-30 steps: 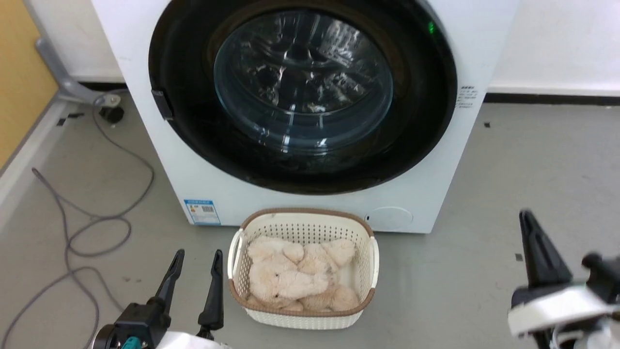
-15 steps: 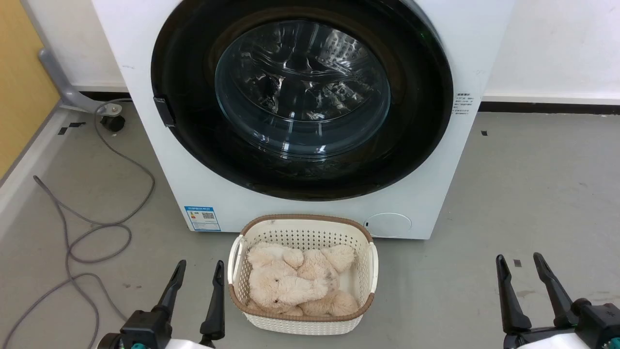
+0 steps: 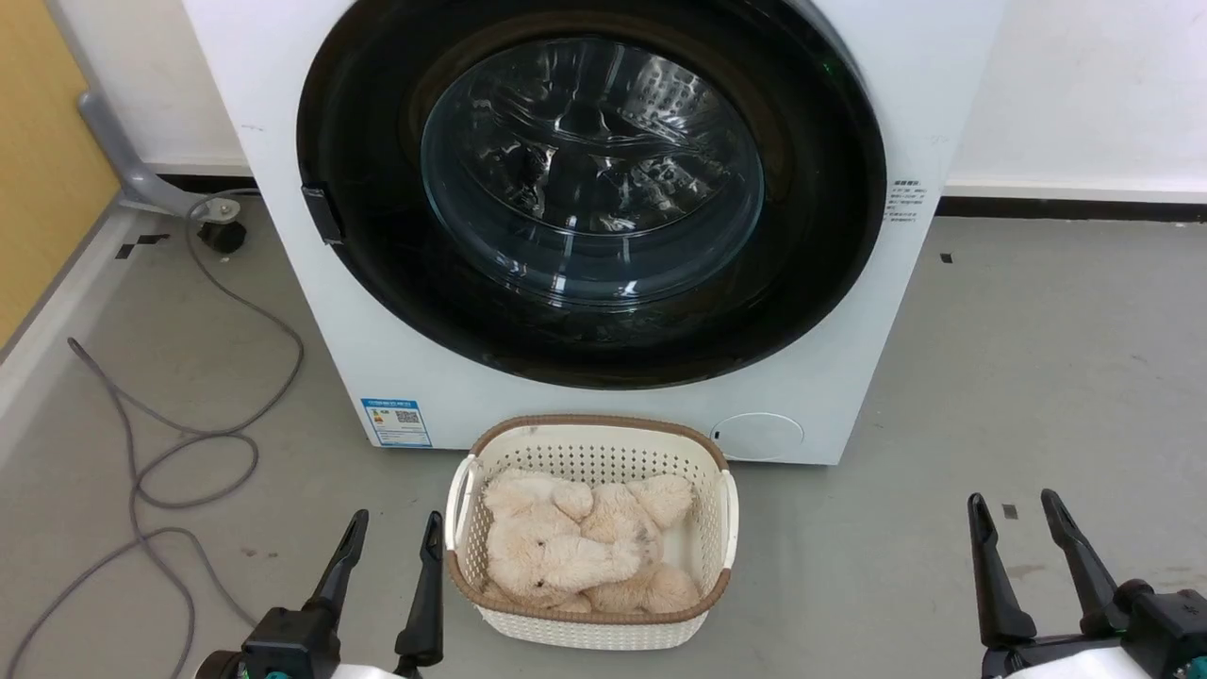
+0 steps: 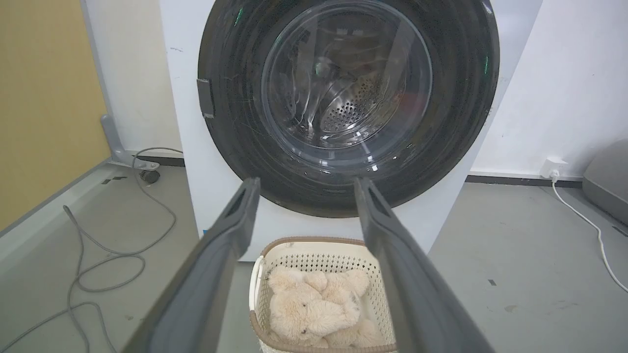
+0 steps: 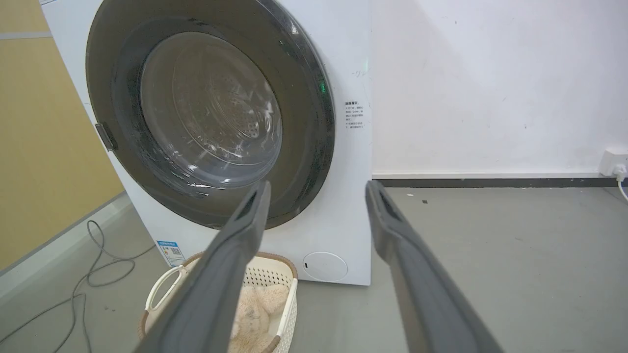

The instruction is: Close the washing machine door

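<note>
Grey floor (image 3: pixel 1037 377) and white wall (image 3: pixel 1084 85) of a laundry corner, with the washing machine (image 3: pixel 830 396) standing square ahead. Washing machine door (image 3: pixel 592 170) lying flat against the white front, black rim flush all round as far as can be told, glass bowl facing outward and steel drum visible through it. Left gripper (image 3: pixel 395 521) low at the near edge, fingers spread and holding nothing, just beside a white laundry basket (image 3: pixel 603 624) with a cream plush toy (image 3: pixel 566 556) inside. Right gripper (image 3: pixel 1014 500) likewise parted and empty, well apart from the machine on the other side. Judged as done or all but done.

Main hazard: a door only resting shut, not latched. Impossible to confirm from these angles, and liable to swing back out if left unpressed. Second hazard: the basket, parked right in front of the machine below the door's lower rim, apt to be knocked or tipped by an arm reaching in for a confirming push. Also worth minding: loose grey cable (image 3: pixel 193 434) on the floor to the left, a possible snag for the wheels during any turn that way.
</note>
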